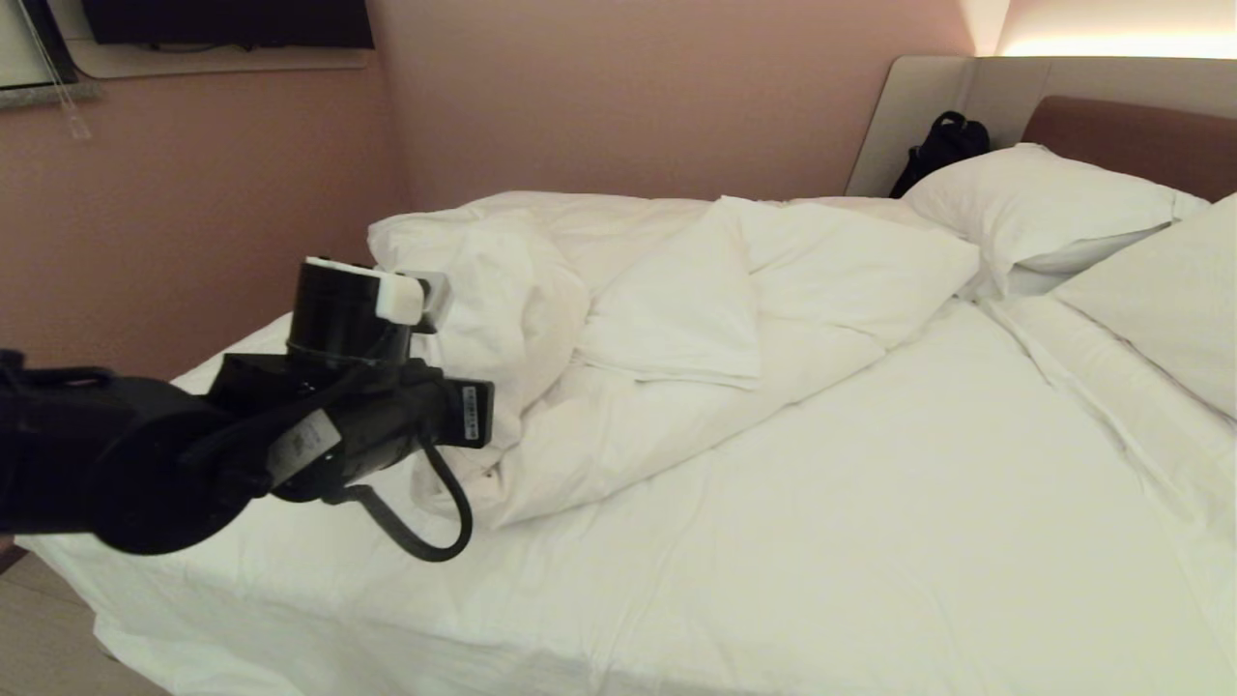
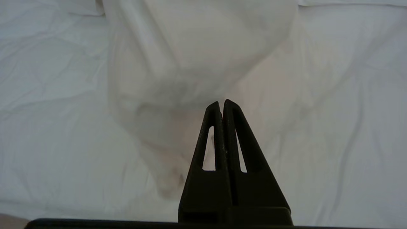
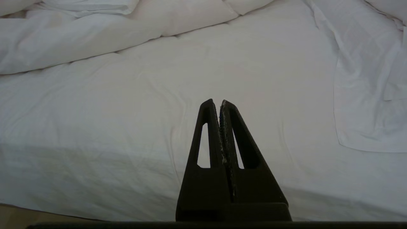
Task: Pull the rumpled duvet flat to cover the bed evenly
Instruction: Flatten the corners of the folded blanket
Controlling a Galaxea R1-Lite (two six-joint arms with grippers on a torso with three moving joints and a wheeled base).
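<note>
The duvet [image 1: 676, 319] lies bunched in a rumpled heap across the far left part of the bed [image 1: 870, 503], leaving the white sheet bare in front. My left arm [image 1: 338, 425] reaches in from the left toward the heap's near end. Seen from the left wrist, the left gripper [image 2: 221, 103] is shut with nothing in it, just short of a hanging fold of the duvet [image 2: 190, 47]. The right gripper [image 3: 217, 102] is also shut and empty, hovering over the bare sheet near the bed's front edge, with the duvet [image 3: 79, 38] further back.
Two white pillows [image 1: 1044, 203] [image 1: 1160, 290] lie at the right by the brown headboard [image 1: 1131, 135]. A black bag [image 1: 942, 145] stands in the corner behind them. A pink wall runs close along the bed's far side. Floor [image 1: 39, 628] shows at the lower left.
</note>
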